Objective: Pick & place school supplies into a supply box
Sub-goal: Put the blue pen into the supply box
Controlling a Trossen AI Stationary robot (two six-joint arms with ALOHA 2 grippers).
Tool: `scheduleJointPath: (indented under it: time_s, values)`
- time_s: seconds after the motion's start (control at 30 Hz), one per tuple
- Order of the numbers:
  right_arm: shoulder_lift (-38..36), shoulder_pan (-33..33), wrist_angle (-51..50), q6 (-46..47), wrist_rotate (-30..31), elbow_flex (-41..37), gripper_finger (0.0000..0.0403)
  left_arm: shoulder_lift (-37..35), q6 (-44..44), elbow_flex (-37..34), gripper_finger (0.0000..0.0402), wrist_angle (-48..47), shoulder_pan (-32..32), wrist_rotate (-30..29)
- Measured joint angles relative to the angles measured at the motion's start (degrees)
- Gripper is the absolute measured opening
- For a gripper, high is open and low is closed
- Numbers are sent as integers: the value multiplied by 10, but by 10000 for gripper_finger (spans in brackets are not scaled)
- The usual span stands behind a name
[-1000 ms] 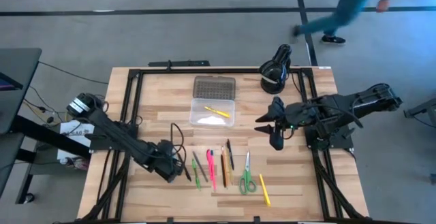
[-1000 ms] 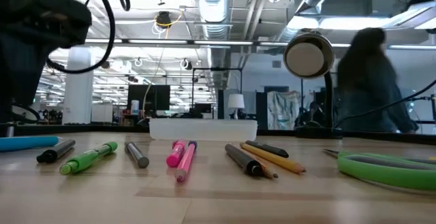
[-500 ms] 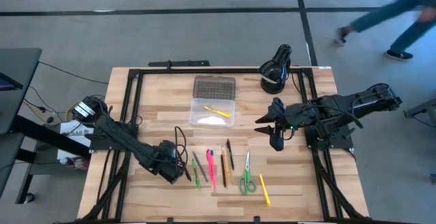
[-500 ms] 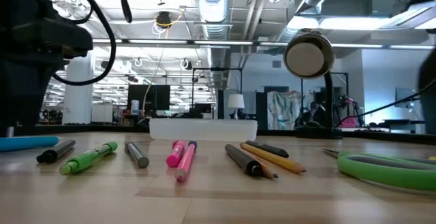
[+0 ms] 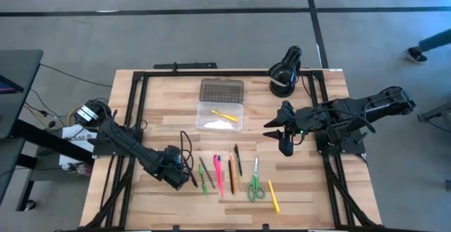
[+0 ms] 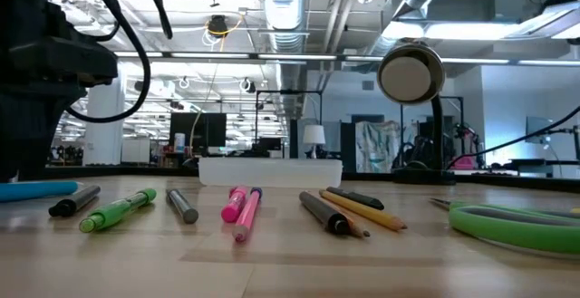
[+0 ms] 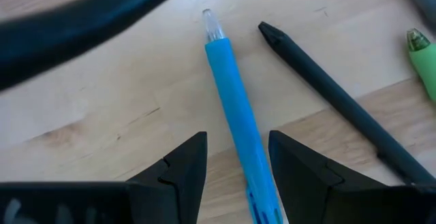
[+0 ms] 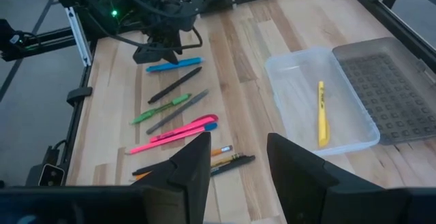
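Left wrist view: blue pen (image 7: 238,125) lies between open fingers (image 7: 178,173).

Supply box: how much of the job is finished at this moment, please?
Done: one yellow marker lies in the open supply box. In hand: the left gripper is open astride the blue pen, not closed on it. Left: that pen, the black pen, the pink marker, the scissors and the others. The right gripper waits empty.

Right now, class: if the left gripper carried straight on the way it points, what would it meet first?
Probably the blue pen: the left gripper is open, its fingers either side of the pen, though its height above the table is unclear.
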Motion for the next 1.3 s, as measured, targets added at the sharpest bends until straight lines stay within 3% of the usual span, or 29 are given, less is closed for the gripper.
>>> scheduleJointPath:
  time_s: [0.77, 1.3]
  values:
    - [0, 0, 0, 0, 0, 1, 138, 0, 32, 0, 153, 1, 0, -21]
    - [0, -1, 0, -5, 0, 1, 138, 18, 39, -1, 153, 17, 0, 14]
